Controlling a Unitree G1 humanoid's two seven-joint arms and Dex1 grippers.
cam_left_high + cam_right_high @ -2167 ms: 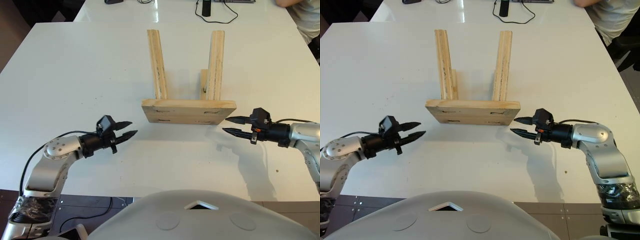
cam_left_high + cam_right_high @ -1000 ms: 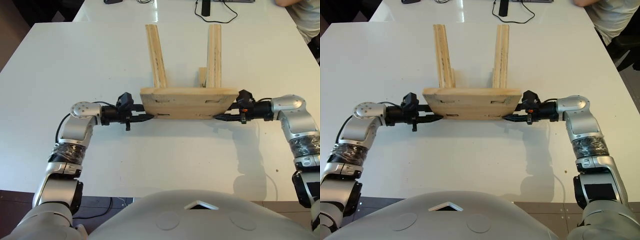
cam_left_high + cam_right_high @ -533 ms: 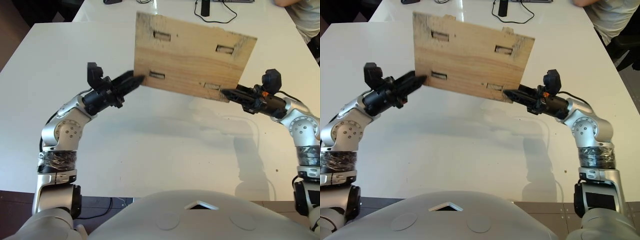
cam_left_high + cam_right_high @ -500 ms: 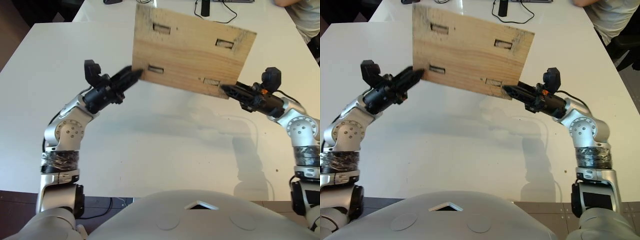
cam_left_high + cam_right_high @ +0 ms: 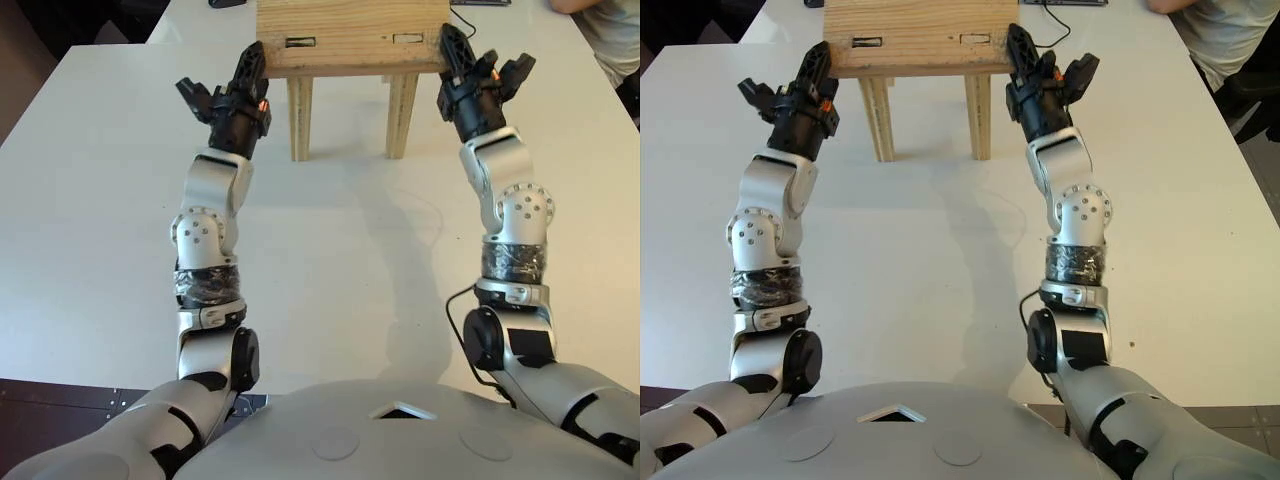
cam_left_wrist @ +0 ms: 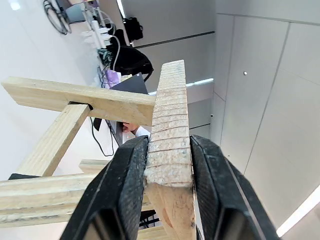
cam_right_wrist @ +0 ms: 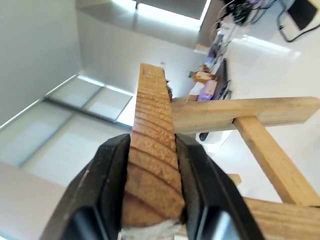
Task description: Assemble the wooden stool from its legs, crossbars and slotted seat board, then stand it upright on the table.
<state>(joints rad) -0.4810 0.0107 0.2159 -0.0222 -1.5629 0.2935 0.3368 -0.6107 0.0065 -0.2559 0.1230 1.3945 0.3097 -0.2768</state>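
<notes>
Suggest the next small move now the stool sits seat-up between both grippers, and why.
Probably open both grippers and draw them sideways off the seat board. The stool looks upright, its legs meeting the table, while the left gripper and right gripper clamp the board's opposite edges. Whether every foot is fully down I cannot tell; if not, lower slightly first.

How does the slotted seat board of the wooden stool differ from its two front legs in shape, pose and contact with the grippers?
The pale wooden slotted seat board is wide and flat; the square wooden legs are narrow. The seat board lies level on top, while the legs stand upright beneath it, feet seemingly on the white table. The left gripper and right gripper clamp the seat board's ends; neither touches the legs. Both are light wood.
</notes>
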